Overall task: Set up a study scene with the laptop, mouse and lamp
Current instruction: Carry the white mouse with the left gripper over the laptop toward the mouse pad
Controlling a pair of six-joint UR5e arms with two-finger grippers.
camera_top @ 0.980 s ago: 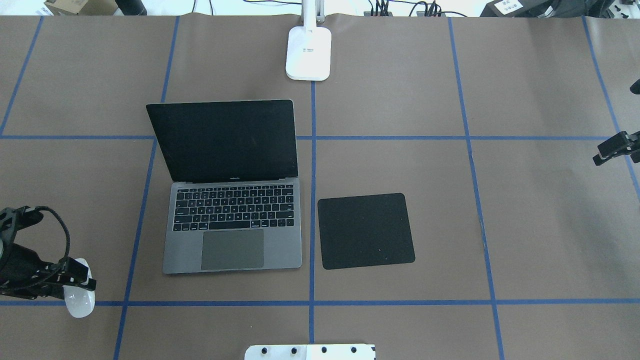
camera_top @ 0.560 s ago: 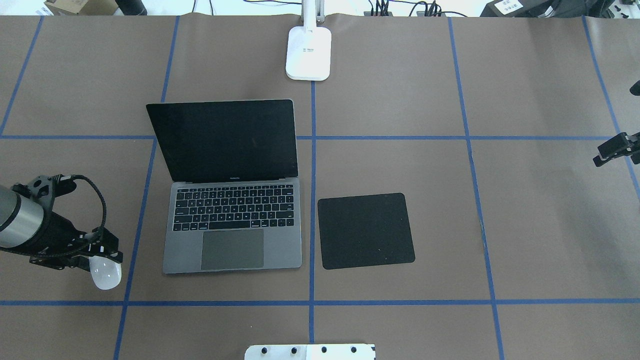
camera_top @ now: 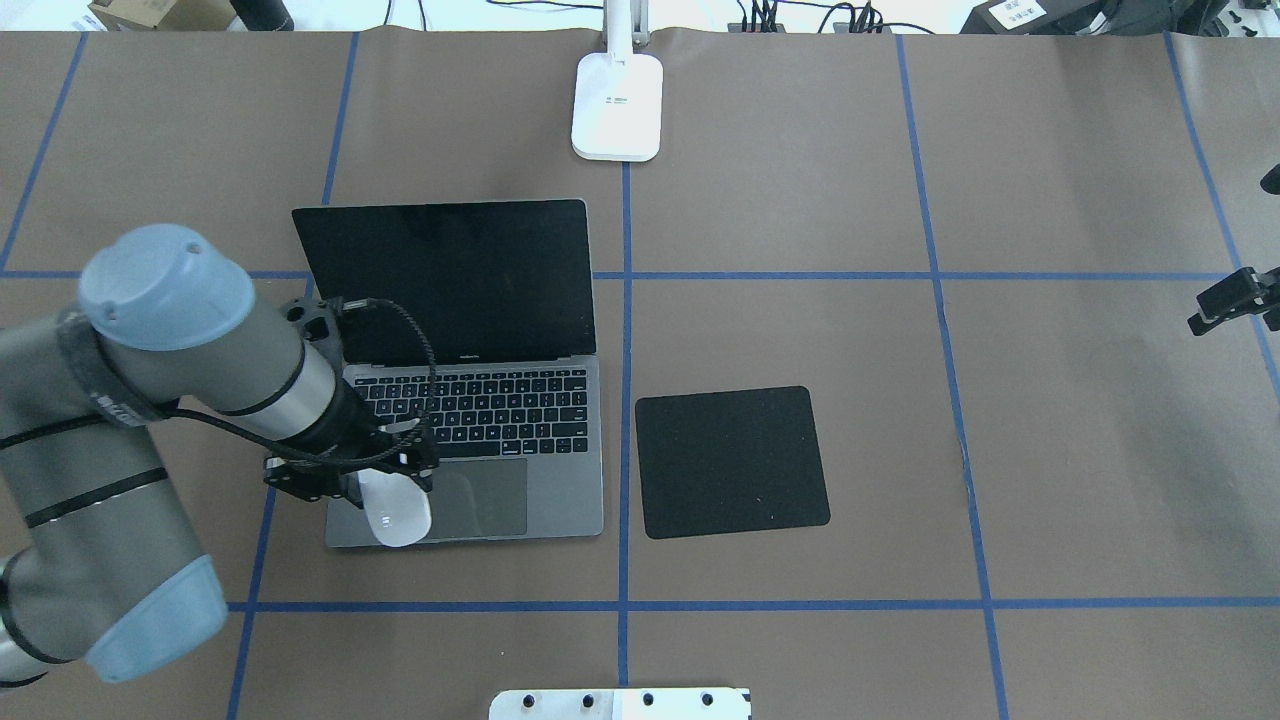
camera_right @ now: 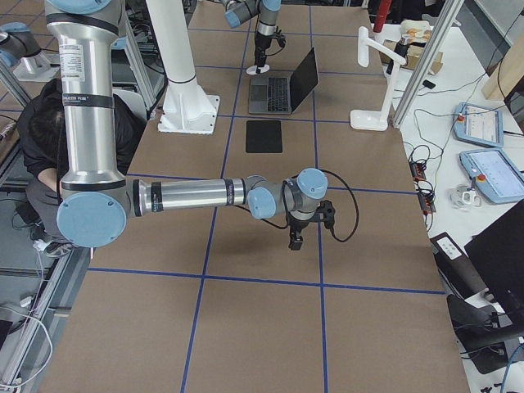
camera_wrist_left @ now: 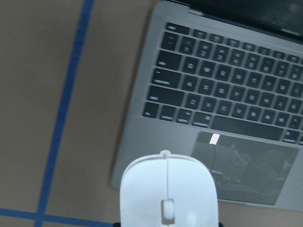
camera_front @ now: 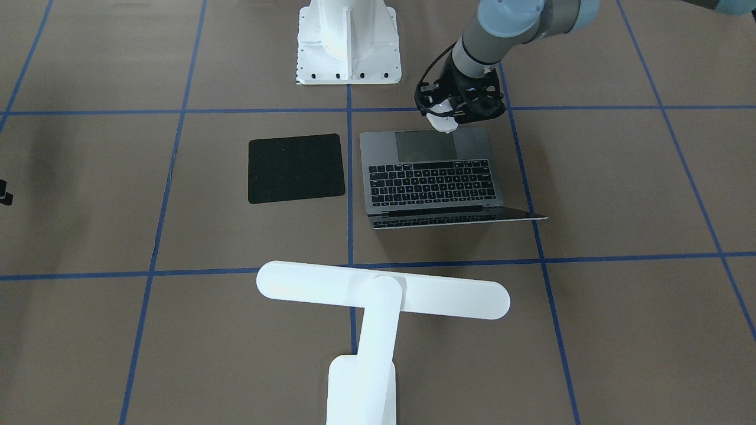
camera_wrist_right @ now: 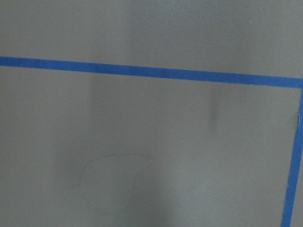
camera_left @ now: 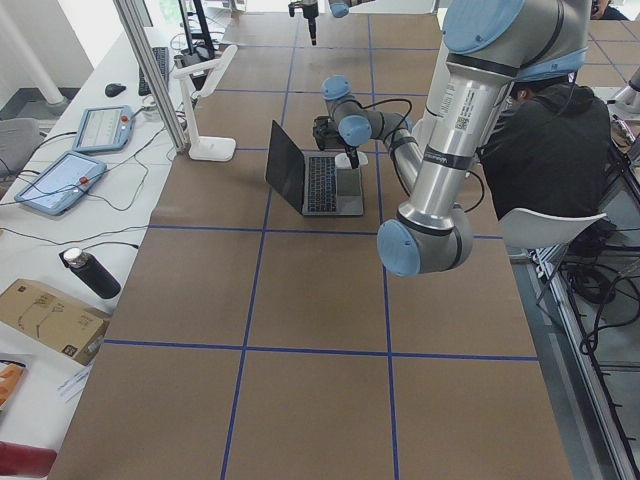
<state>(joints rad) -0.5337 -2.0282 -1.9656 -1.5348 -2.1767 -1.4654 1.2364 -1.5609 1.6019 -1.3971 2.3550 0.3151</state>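
Observation:
The dark-grey laptop (camera_top: 520, 420) lies open left of centre, also in the front view (camera_front: 434, 177) and the left wrist view (camera_wrist_left: 227, 94). My left gripper (camera_top: 392, 492) is shut on the white mouse (camera_top: 398, 518) and holds it over the laptop's front left corner, next to the trackpad. The mouse also shows in the front view (camera_front: 442, 122) and the left wrist view (camera_wrist_left: 168, 194). The white lamp (camera_top: 617, 105) stands at the far edge, its bar head (camera_front: 384, 289) level. My right gripper (camera_top: 1225, 300) hangs at the table's right edge with nothing near it; its jaws stand wide open.
A black square mat (camera_top: 732, 462) lies just right of the laptop. The white bolted pedestal (camera_front: 348, 41) stands at the near edge. Blue tape lines grid the brown table cover. A seated person (camera_left: 545, 140) is beside the robot.
My left arm has swung right with the mouse, from the table's left edge to over the laptop's front left corner. The right gripper has stayed in place.

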